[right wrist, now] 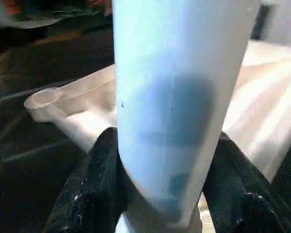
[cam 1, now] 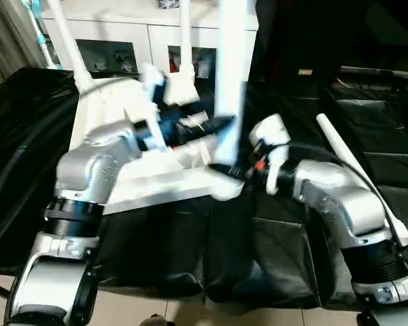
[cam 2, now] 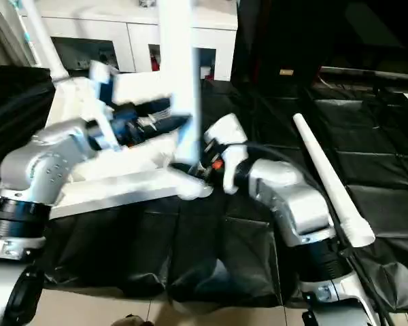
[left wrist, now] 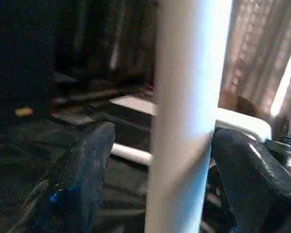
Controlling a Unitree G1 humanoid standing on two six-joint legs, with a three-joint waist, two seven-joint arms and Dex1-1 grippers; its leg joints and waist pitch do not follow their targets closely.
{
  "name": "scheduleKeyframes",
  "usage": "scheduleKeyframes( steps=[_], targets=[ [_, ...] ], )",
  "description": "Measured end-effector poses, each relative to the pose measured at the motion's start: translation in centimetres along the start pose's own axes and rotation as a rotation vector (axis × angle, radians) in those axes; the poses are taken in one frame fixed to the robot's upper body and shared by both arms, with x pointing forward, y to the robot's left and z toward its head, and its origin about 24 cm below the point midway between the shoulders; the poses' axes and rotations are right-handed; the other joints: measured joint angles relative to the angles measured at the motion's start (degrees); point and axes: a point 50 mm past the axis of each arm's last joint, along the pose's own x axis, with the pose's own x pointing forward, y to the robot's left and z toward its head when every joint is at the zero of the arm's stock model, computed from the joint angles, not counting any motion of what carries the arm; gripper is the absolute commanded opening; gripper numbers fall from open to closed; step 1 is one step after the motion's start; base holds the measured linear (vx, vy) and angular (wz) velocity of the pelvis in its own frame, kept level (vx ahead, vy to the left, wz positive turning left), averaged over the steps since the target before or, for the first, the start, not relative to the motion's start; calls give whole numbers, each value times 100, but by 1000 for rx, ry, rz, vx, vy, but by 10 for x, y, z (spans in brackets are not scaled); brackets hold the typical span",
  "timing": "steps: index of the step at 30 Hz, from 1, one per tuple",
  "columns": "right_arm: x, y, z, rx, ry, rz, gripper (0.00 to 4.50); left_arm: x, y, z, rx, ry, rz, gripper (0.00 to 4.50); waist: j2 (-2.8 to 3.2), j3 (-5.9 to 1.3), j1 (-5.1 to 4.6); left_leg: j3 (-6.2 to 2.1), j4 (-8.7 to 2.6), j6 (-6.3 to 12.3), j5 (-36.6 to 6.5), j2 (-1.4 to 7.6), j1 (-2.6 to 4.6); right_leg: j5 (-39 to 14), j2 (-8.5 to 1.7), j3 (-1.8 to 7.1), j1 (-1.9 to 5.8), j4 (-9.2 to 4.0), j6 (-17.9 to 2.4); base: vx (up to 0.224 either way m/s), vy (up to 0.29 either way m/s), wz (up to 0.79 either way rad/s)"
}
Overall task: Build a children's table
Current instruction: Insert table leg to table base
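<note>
The right gripper [right wrist: 160, 194] clamped the upright leg [cam 1: 229, 81] low, steadying it over the tabletop's [cam 1: 163, 185] near corner socket on the worktop [cam 1: 306, 231]; the left gripper's [left wrist: 160, 160] jaws stood wide around it.

A bench draped in glossy black sheeting [cam 1: 367, 142] carries the work. On it, toward ten o'clock, rests the white plastic rectangular tabletop with a raised rim [cam 1: 156, 183], its near edge close to the bench's front. Toward three o'clock, well apart, a long white tapered tube leg [cam 2: 326, 180] lies flat on the sheeting.
</note>
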Motion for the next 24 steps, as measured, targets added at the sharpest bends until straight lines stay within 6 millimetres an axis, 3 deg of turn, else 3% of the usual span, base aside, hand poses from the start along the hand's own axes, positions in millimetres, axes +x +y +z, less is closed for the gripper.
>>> scheduleKeyframes(
  steps=[3, 8, 14, 15, 23, 24],
  targets=[
    [-5, -12, -4, 22, -2, -99, 186, -7, 0, -4, -1, 10, -11, 396, 8, 1, 0, 0, -1, 0, 0, 0, -1, 0, 0, 0, 0, -1, 0, 0, 0, 0],
    [-4, -13, -4, 34, -13, -113, 186, -3, -1, -22, 1, 68, -9, 396, 14, 2, 2, -2, -1, 0, 0, 0, 0, 1, 0, -1, 1, -1, 1, 0, 0, 0],
    [-7, -20, -15, 3, 26, -204, 186, -18, 21, -74, 212, 493, 132, 396, 16, 3, -19, -3, -1, -6, 5, -1, 3, 13, 0, 6, 3, -6, 22, 0, 0, 0],
    [-7, -21, -17, 4, 37, -220, 186, -19, 21, -82, 217, 529, 124, 360, 21, 5, -14, -3, -1, -6, 5, -1, -2, 14, 0, 6, 0, -6, 22, 0, 0, 0],
    [-7, -21, -27, 26, 23, -317, 186, -28, 22, -108, 169, 615, 109, 304, 34, 9, -2, -3, -2, -6, 5, -1, -4, 14, 0, 5, -3, -6, 20, 0, 0, 0],
    [-7, -20, -29, 31, 28, -325, 186, -29, 22, -112, 158, 620, 104, 278, 34, 9, 0, -3, 0, -6, 5, -1, -3, 15, 0, 5, -2, -6, 19, 0, 0, 0]
  ],
)
